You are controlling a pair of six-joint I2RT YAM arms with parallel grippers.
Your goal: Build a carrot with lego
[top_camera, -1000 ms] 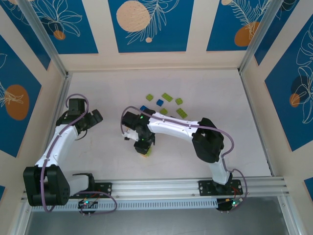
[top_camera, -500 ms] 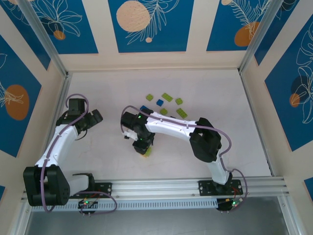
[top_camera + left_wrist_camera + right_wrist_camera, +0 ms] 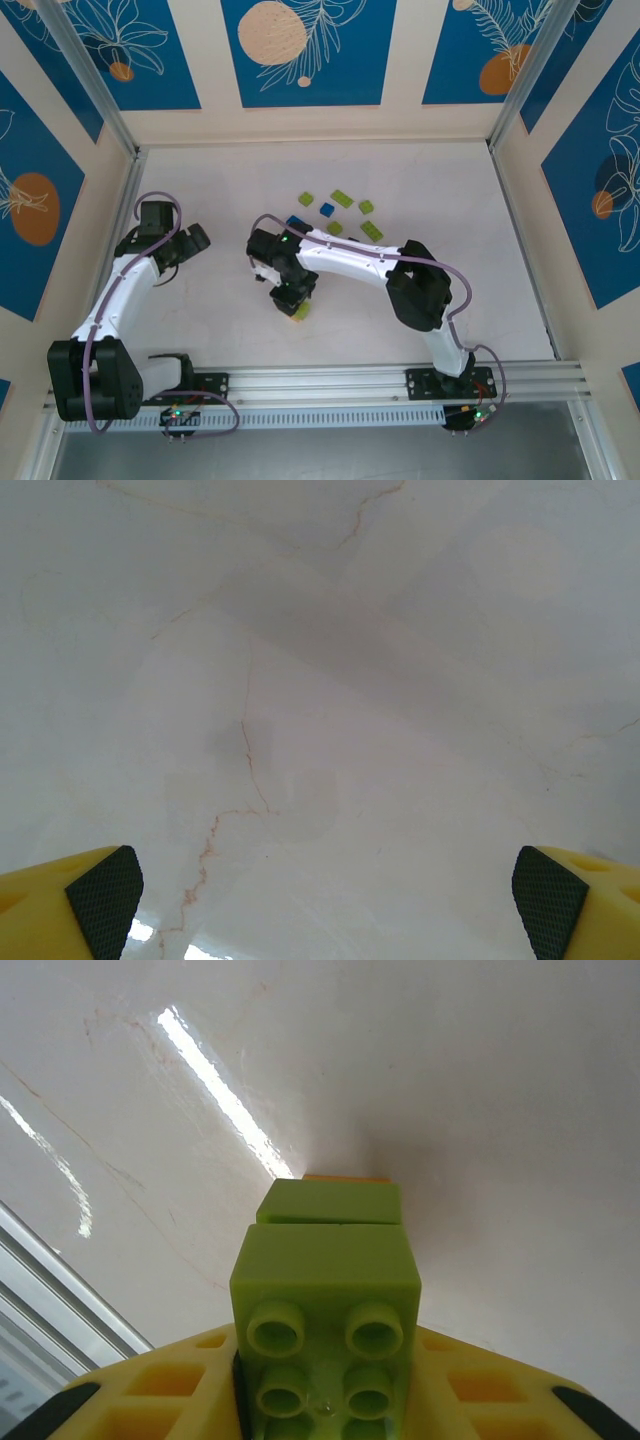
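Assembly seems early; right gripper [image 3: 325, 1415] clamps a lime stack [image 3: 325, 1260]; left gripper [image 3: 320, 890] gapes empty; loose bricks [image 3: 343, 198] lie beyond that stack.

On tabletop [image 3: 480, 290]: loose bricks [image 3: 340, 212] behind centre, toward far edge; brick stack [image 3: 301, 312] at centre, under right gripper [image 3: 295, 300]; left gripper [image 3: 192, 243] near left edge.

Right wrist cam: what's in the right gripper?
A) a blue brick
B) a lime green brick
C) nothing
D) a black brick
B: the right gripper is closed on a lime green brick, its studs facing the camera, with a second green brick and an orange sliver just beyond it.
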